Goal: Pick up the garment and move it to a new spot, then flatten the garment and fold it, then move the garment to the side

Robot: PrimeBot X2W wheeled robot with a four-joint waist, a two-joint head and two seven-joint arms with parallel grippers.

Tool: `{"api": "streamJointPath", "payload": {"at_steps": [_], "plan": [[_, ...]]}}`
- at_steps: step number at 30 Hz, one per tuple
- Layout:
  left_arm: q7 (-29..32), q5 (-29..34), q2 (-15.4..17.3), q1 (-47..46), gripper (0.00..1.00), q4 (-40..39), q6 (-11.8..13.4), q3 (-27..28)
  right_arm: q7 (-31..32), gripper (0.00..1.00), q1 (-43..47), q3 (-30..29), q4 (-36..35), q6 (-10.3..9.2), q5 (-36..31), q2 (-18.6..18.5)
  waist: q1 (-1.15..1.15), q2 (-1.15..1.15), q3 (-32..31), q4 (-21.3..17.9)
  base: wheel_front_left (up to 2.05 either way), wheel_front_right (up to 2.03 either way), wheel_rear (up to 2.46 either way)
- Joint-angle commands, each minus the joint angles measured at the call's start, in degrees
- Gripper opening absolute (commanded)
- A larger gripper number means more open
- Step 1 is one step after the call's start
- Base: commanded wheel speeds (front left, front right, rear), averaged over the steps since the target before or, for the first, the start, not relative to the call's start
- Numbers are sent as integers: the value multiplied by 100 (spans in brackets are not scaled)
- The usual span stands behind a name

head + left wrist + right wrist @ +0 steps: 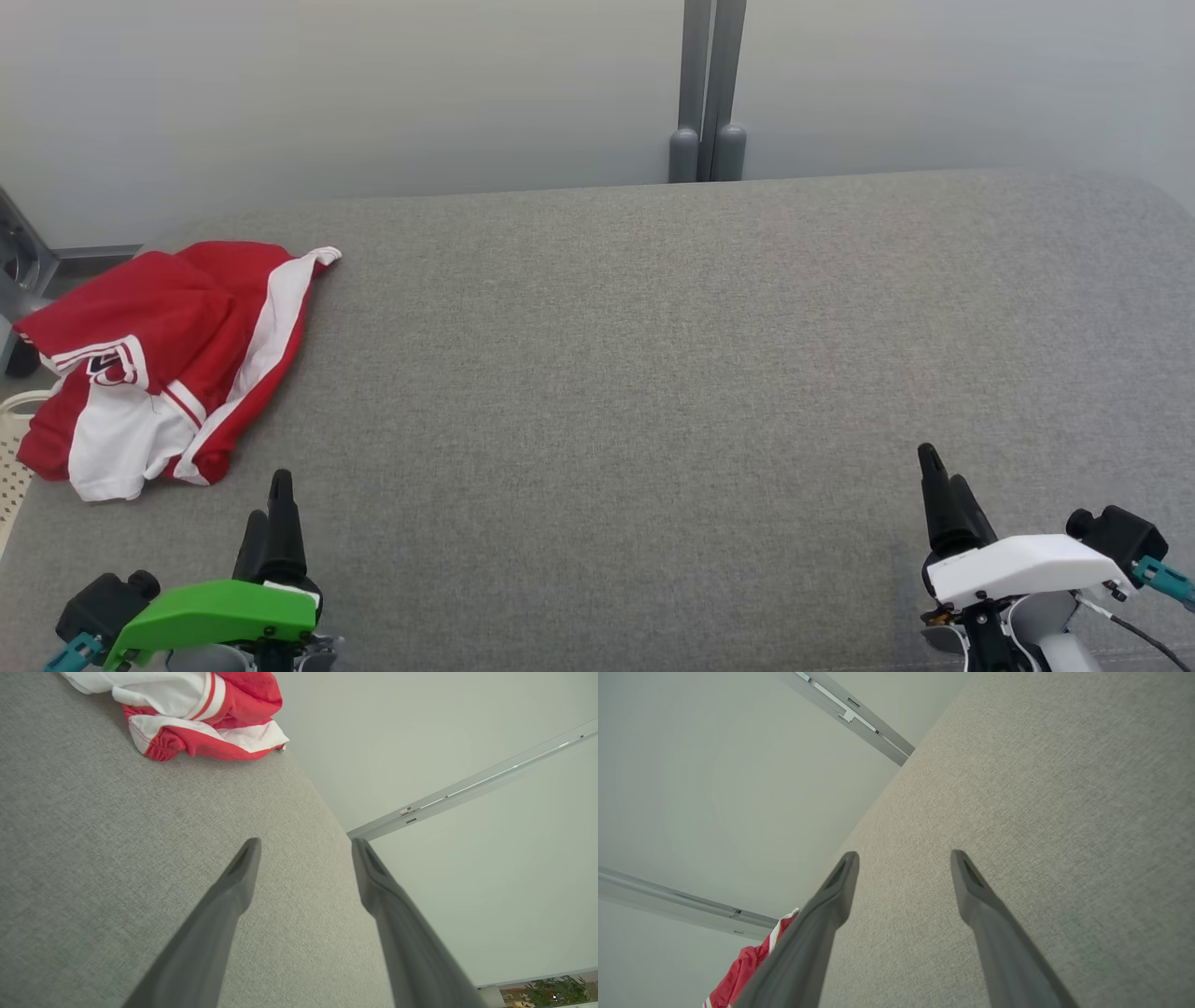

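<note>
Nothing's been picked up yet: the red-and-white garment (163, 359) sits crumpled at the gray table's (653, 373) far-left edge, both the left gripper (271, 509) and right gripper (943, 490) spread wide and empty, so I'd guess the left reaches over first.

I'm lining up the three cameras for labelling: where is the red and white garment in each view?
Head view: garment at far left, mid-height, crumpled.
Left wrist view: garment at top, left of centre.
Right wrist view: garment at bottom left.
Shared landmark: the grey fabric surface it lies on.
</note>
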Motion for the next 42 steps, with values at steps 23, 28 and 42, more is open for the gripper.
{"api": "streamJointPath", "payload": {"at_steps": [23,28,42], "plan": [[-471,2275,351,-225,100,302,438,-595,184,100,-33,327,-260,2,-2885,-44,0,0,-131,16,0,0,0],[-552,2591,404,-272,100,397,465,-719,256,100,-8,314,-333,3,-3227,-46,0,0,-147,14,0,0,0],[-763,3269,533,-383,100,491,553,-948,207,100,-13,116,-279,3,-3900,-52,0,0,-179,-26,0,0,0]]}}
